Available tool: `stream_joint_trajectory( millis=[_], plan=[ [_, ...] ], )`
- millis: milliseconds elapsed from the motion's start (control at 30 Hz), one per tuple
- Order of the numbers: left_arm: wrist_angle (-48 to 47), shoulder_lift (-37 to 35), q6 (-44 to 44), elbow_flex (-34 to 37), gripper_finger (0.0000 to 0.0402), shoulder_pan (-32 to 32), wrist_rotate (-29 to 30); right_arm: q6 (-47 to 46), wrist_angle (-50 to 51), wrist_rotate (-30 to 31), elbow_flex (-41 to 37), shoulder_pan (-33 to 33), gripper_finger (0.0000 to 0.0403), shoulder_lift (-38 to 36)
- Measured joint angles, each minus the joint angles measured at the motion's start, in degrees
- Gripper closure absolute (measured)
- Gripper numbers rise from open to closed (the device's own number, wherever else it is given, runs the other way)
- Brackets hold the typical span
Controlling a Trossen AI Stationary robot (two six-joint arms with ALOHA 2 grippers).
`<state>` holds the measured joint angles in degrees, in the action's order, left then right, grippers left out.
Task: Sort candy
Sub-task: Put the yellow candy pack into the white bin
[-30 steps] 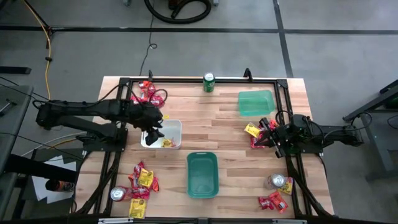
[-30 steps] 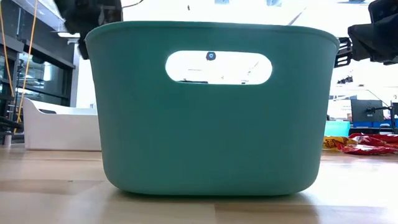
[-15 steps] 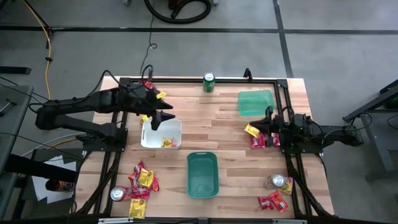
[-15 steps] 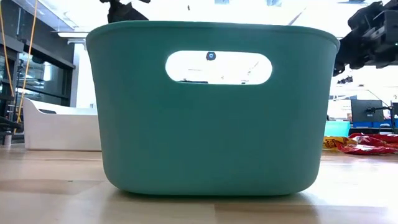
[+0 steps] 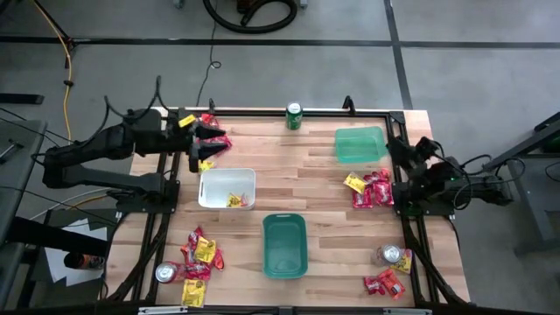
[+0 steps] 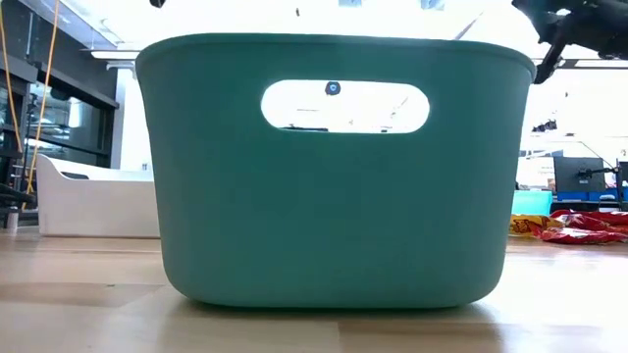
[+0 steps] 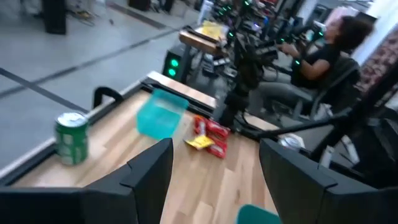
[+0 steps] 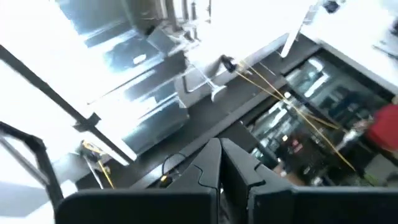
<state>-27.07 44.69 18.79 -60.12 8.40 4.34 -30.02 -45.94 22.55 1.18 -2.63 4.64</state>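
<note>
Left tool [image 5: 203, 150] has lifted off the white tray [image 5: 227, 188], open and empty after dropping candy [image 5: 234, 200]; right tool [image 8: 222, 163] raised, closed, empty.

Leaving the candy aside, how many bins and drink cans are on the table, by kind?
Teal bins: 2, one near the front edge and one at the far right.
White bins: 1.
Green cans: 1.
Silver cans: 2.
Total: 6.

Grey concrete floor [image 5: 472, 52], dark seams; yellow cable [image 5: 66, 61] left; person seated [image 7: 323, 56] beyond table.
</note>
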Motion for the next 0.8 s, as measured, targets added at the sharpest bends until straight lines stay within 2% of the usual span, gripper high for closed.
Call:
stream_joint_trajectory(
  millis=[133, 300, 400, 467, 533, 633, 800],
  plan=[
    [0.0, -0.57, -0.94, 0.0, 0.0174, 0.0, 2.67, -3.67, -0.35, 0.2, 3.51, 0.02, 0.0402, 8.38],
    [-0.06, -0.48, -0.9, 0.0, 0.0174, 0.0, 2.87, -4.87, 0.33, 0.75, 13.35, 0.02, 0.0402, 23.81],
    [-0.22, -0.44, -0.46, 0.0, 0.0174, 0.0, 2.87, -4.07, 4.6, 0.49, 20.0, 0.0, 0.0402, 32.97],
    [-0.42, -0.48, -0.44, 0.0, 0.0174, 0.0, 2.87, -0.39, 10.01, 1.28, 24.3, -0.57, 0.0402, 38.13],
    [-1.2, -0.51, -0.42, 0.0, 0.0174, 0.0, 2.88, 0.86, 19.03, 0.98, 28.88, -1.47, 0.0402, 42.13],
    [-2.72, -0.51, -0.34, 0.0, 0.0174, 0.0, 2.89, -5.37, 40.93, -2.02, 36.66, -2.75, 0.0396, 46.76],
    [-4.73, -0.35, 0.63, 0.0, 0.0174, 0.0, 2.91, -7.75, 79.53, -5.77, 47.55, -3.13, 0.0338, 54.97]
  ],
)
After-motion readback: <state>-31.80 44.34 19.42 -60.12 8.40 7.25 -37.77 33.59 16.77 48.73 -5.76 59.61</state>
